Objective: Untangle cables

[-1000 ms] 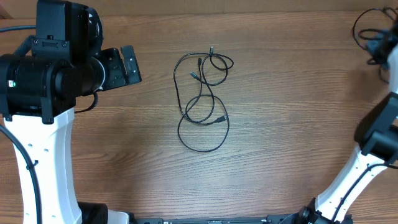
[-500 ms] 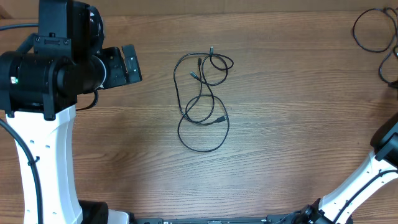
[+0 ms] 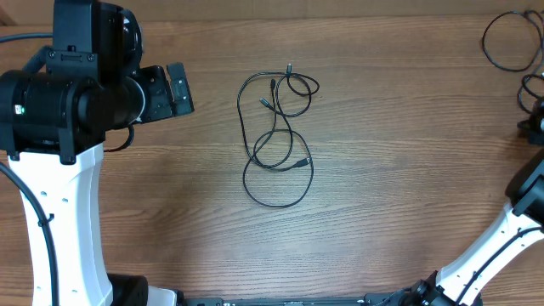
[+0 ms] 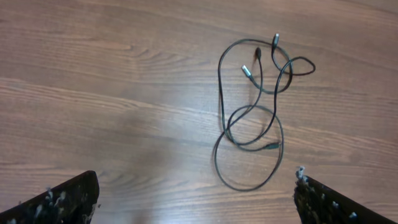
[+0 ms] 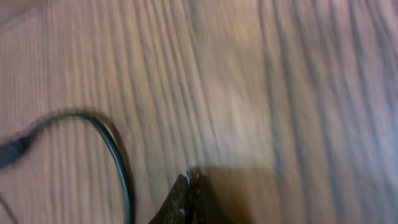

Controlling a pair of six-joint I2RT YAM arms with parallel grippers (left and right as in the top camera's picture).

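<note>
The cables lie in a loose tangle of thin black loops with small plugs at the table's middle; the left wrist view shows them ahead of my fingers. My left gripper is open and empty, hovering well left of the tangle, its fingertips far apart. Another black cable lies looped at the far right corner. My right gripper is at the right edge just below it. Its fingertips are pressed together on the wood, with a cable strand beside them, not between them.
The wooden table fills the views. The left arm's large black and white body stands at the left. The right arm's white links rise from the lower right corner.
My right arm has drawn back from the far right corner toward the right edge, leaving the looped cable lying there. The left arm and the central tangle have not moved.
</note>
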